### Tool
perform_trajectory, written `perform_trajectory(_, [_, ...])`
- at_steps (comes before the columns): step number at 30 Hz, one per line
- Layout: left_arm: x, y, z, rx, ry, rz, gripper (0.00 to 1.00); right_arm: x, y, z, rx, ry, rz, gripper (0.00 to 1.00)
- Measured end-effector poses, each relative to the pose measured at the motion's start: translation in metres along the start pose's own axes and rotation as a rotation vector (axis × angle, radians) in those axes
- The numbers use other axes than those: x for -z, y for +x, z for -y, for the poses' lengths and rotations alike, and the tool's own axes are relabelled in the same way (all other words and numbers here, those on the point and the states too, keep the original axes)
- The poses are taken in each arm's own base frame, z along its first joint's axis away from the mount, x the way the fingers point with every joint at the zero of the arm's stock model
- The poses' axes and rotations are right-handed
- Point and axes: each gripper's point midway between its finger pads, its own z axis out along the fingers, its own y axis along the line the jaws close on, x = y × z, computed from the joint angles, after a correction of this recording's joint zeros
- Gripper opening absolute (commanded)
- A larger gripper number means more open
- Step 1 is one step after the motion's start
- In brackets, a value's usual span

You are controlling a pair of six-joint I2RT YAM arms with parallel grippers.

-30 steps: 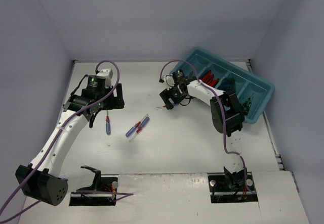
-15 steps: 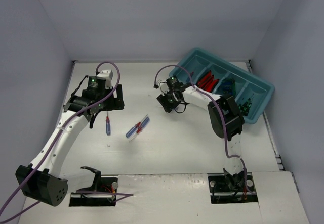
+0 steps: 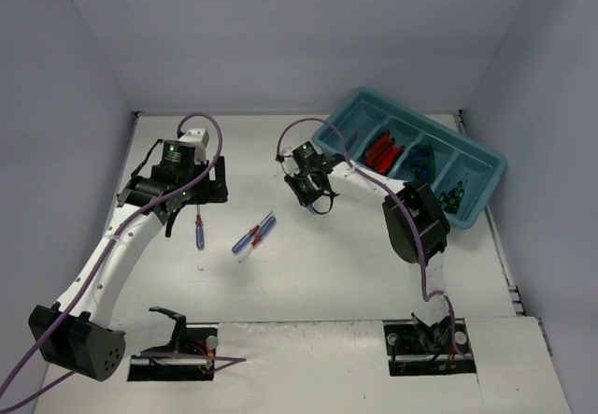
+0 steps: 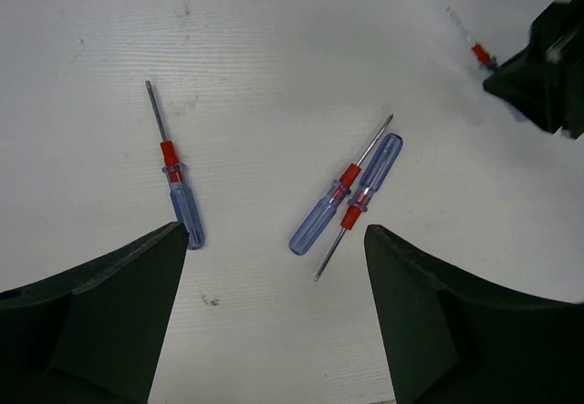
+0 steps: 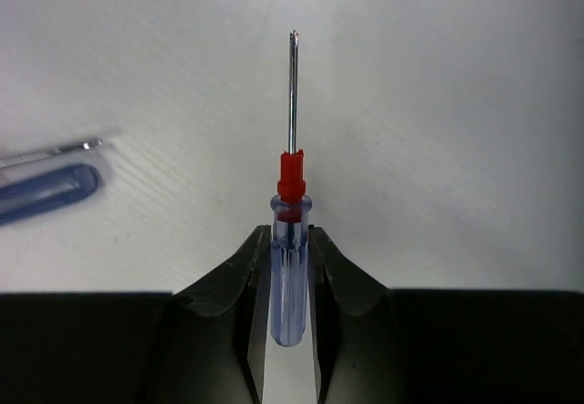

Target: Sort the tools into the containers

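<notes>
A thin screwdriver (image 5: 289, 267) with a clear blue handle and red collar points away from the wrist, and my right gripper (image 5: 289, 235) is shut on its handle. In the top view this right gripper (image 3: 308, 190) is at mid-table, left of the teal tray (image 3: 486, 166). My left gripper (image 4: 274, 231) hangs open above the table with nothing between its fingers. A single blue-handled screwdriver (image 4: 178, 194) lies by its left finger. A pair of the same screwdrivers (image 4: 351, 194) lies side by side ahead of it.
The tray's compartments hold red-handled tools (image 3: 383, 148), blue pliers (image 3: 420, 160) and green-handled tools (image 3: 456, 192). White walls close the table at the back and sides. A blurred blue handle (image 5: 46, 190) lies left of the right gripper.
</notes>
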Motion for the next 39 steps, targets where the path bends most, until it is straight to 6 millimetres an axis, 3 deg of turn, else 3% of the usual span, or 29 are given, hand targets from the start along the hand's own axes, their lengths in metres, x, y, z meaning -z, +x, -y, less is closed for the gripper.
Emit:
perform_trajectory(4, [0.001,0.0,0.0,-0.003,-0.001,0.003,0.76,0.038,-0.075,0.041,-0.153,0.076,0.187,0.02])
perform_trajectory(7, [0.003,-0.001,0.0,-0.002,0.001,0.01,0.76,0.085,-0.124,0.098,-0.337,0.168,0.358,0.03])
perform_trajectory(9, [0.005,-0.001,0.0,-0.002,0.003,0.016,0.76,0.114,-0.141,0.141,-0.454,0.241,0.451,0.01])
perform_trajectory(13, [0.007,0.002,0.001,-0.002,0.014,0.014,0.76,0.138,-0.138,0.212,-0.673,0.37,0.529,0.05])
perform_trajectory(16, [0.007,0.005,0.0,-0.002,0.016,0.008,0.76,0.126,-0.126,0.24,-0.79,0.411,0.521,0.2])
perform_trajectory(18, [0.008,0.007,0.0,-0.002,0.016,0.006,0.76,0.109,-0.118,0.251,-0.842,0.421,0.496,0.35])
perform_trajectory(21, [0.009,0.008,0.0,-0.002,0.016,0.008,0.76,0.079,-0.114,0.261,-0.878,0.414,0.462,0.47])
perform_trajectory(23, [0.011,0.008,0.0,-0.002,0.017,0.01,0.76,0.066,-0.113,0.263,-0.882,0.399,0.446,0.56])
perform_trajectory(25, [0.012,0.008,0.0,-0.002,0.018,0.013,0.76,0.06,-0.112,0.262,-0.874,0.382,0.434,0.58])
perform_trajectory(29, [0.012,0.008,0.0,-0.002,0.018,0.013,0.76,0.07,-0.116,0.254,-0.819,0.343,0.437,0.59])
perform_trajectory(32, [0.012,0.008,-0.001,-0.005,0.017,0.013,0.76,0.085,-0.115,0.235,-0.719,0.285,0.427,0.61])
perform_trajectory(34, [0.012,0.008,-0.001,-0.011,0.017,0.012,0.76,0.098,-0.116,0.211,-0.623,0.22,0.418,0.64])
perform_trajectory(36, [0.012,0.008,-0.002,-0.024,0.013,0.013,0.76,0.109,-0.119,0.175,-0.465,0.16,0.428,0.65])
perform_trajectory(39, [0.013,0.007,-0.005,-0.041,0.003,0.013,0.76,0.119,-0.11,0.088,-0.195,0.035,0.39,0.66])
